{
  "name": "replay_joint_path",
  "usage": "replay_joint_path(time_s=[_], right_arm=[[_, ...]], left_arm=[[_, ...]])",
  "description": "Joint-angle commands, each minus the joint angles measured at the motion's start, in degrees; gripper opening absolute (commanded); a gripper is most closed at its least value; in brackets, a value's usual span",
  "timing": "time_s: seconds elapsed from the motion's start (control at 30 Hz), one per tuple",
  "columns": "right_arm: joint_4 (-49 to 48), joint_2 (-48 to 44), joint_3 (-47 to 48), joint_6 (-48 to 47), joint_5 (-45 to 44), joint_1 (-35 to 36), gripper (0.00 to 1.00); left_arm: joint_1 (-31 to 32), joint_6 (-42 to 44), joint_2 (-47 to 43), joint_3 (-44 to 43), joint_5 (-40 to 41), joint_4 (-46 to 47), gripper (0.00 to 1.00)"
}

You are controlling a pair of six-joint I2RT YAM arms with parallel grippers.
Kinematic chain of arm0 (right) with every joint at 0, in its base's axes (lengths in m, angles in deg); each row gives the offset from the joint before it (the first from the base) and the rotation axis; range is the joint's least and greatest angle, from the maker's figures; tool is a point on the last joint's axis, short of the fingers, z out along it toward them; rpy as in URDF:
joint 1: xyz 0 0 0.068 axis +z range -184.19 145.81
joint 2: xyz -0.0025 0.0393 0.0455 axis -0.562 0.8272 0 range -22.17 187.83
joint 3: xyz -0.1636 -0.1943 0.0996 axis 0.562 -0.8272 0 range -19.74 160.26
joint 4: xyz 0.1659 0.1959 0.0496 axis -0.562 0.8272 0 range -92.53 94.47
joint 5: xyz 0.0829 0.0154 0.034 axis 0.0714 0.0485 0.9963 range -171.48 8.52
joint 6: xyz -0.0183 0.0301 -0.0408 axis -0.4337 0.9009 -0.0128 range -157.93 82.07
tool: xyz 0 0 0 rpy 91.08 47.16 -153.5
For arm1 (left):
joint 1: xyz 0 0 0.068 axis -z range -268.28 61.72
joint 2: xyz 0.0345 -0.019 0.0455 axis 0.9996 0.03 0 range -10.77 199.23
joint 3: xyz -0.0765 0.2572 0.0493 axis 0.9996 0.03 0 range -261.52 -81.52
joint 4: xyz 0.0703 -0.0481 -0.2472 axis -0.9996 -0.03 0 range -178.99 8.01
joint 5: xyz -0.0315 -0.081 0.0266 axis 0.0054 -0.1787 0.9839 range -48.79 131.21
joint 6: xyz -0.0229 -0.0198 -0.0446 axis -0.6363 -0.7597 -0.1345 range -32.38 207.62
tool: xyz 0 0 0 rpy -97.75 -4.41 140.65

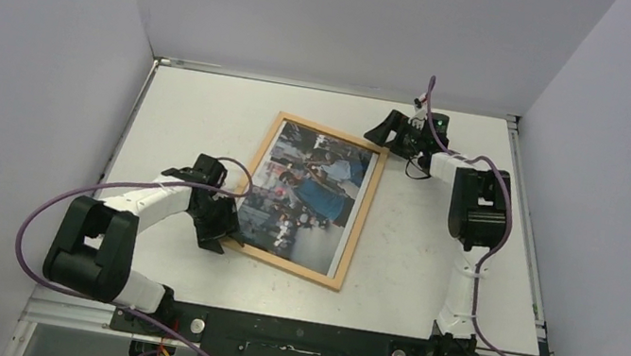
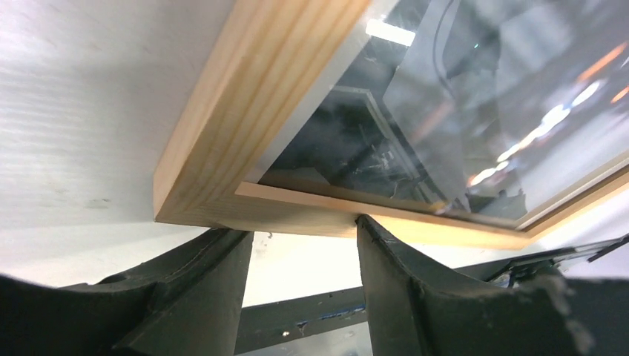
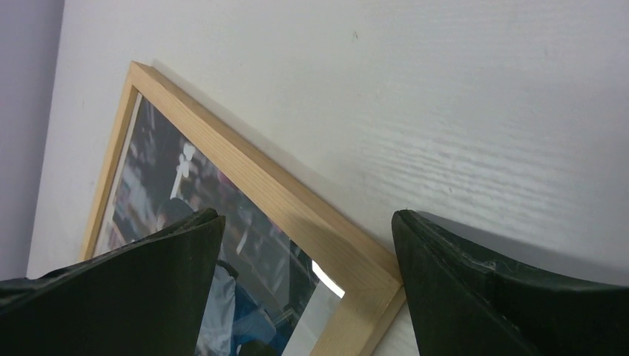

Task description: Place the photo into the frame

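The light-wood frame (image 1: 361, 214) lies flat and tilted on the white table, with the photo (image 1: 309, 191) inside its bars. My left gripper (image 1: 221, 238) is open at the frame's near-left corner. In the left wrist view its fingertips (image 2: 371, 230) touch the frame's outer edge (image 2: 237, 126) and grip nothing, and the photo's glossy surface (image 2: 415, 126) shows reflections. My right gripper (image 1: 381, 131) is open at the far-right corner. In the right wrist view that gripper (image 3: 305, 216) has the frame corner (image 3: 371, 285) between its fingers, with one finger over the photo (image 3: 170, 193).
Grey walls close in the table (image 1: 429, 282) on the left, back and right. A metal rail (image 1: 296, 337) with both arm bases runs along the near edge. Purple cables (image 1: 32, 224) loop beside each arm.
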State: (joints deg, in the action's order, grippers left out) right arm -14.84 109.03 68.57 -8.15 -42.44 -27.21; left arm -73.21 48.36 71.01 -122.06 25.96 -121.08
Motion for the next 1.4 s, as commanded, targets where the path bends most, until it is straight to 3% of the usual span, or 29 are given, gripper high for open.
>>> replay_joint_path(time_s=[0.0, 0.33, 0.53, 0.83, 1.2, 1.37], right_arm=[[6.44, -7.19, -7.93, -0.18, 0.56, 1.66, 0.85], [8.39, -19.36, -23.14, -0.36, -4.55, 1.53, 0.83], [8.75, -24.66, -31.69, -0.18, -7.07, 2.54, 0.83], [12.75, -33.85, -42.18, -0.68, -10.13, 8.28, 0.83], [20.24, -45.5, -47.03, 1.76, -16.04, 11.85, 0.83], [27.65, -51.4, -45.64, 1.42, -25.14, 12.06, 0.85]], left_arm=[[-3.91, 5.59, 1.96, -2.57, 0.39, 15.19, 0.52], [-10.27, 10.36, 18.07, -16.95, -9.46, 17.07, 0.55], [-10.41, 8.28, 29.4, -30.38, -13.33, 19.79, 0.55], [-10.42, 8.5, 40.2, -43.46, -15.64, 20.79, 0.56], [-10.32, 8.23, 42.59, -45.91, -15.58, 20.94, 0.56], [-10.41, 9.7, 40.62, -46.79, -6.93, 14.11, 0.58]])
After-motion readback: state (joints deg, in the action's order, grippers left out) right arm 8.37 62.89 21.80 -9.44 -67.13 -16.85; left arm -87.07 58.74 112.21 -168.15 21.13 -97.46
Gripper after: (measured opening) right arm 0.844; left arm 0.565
